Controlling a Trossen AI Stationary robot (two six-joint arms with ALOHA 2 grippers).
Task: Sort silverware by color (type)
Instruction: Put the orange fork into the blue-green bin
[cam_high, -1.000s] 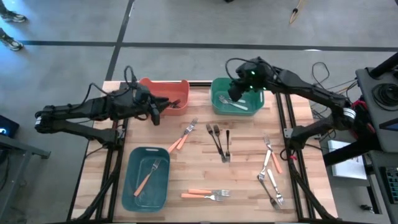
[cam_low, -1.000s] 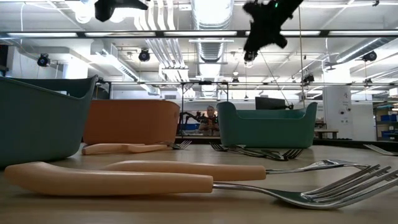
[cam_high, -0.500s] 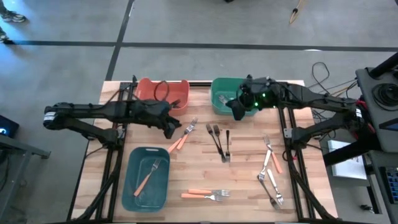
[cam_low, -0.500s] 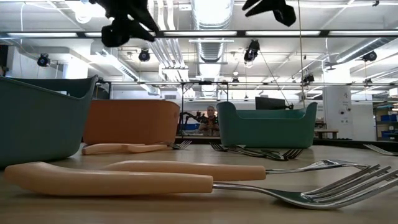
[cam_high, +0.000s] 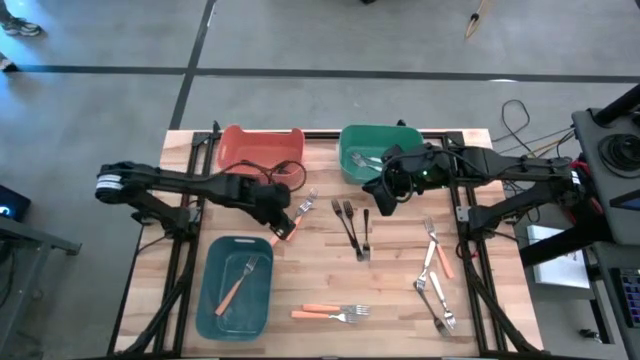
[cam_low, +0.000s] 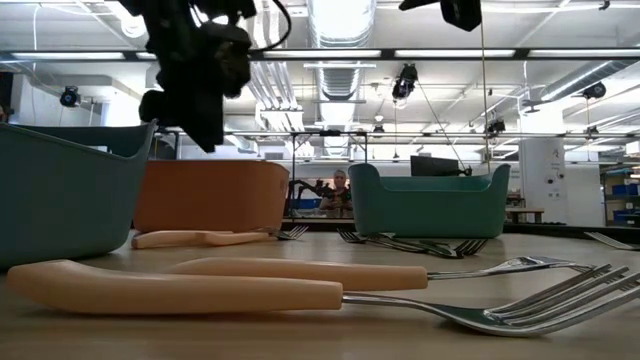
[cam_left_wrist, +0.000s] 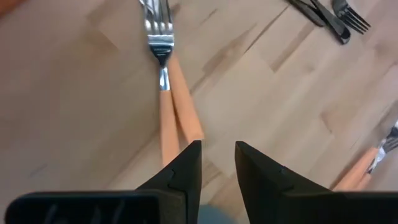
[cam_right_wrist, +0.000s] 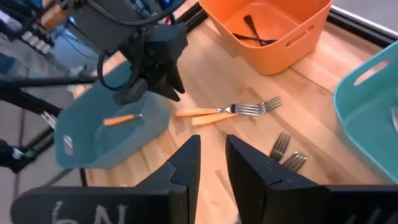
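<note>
A wooden table (cam_high: 400, 300) seen from above, with two dark robot arms sorting forks into three bins.

The left gripper (cam_high: 280, 214) hangs low over a pair of orange-handled forks (cam_high: 293, 220) lying side by side just left of the table's centre. In its wrist view its fingers (cam_left_wrist: 186, 168) stand a narrow gap apart with nothing between them, poised over the handle ends. The step in hand looks like picking up one of this pair. The next move likely calls for lowering onto a single handle, closing, then carrying it towards 7 o'clock to the blue bin (cam_high: 212, 310).

The right gripper (cam_high: 383, 190) sits at about 1 o'clock from centre, just beside the green bin (cam_high: 345, 165). Its fingers are narrowly parted and empty, above the black forks (cam_high: 352, 226).

Counts, as far as can be told:
- Orange-handled forks: one in the blue bin, the pair under the left gripper, two at 6 o'clock (cam_high: 332, 312) — and one that seems to lie among the light ones at 4 o'clock.
- Black forks: about three at the centre; two in the orange bin (cam_high: 262, 143) at 11 o'clock.
- Light-handled forks (cam_high: 432, 285): roughly four at 4 o'clock, plus at least one in the green bin.
</note>
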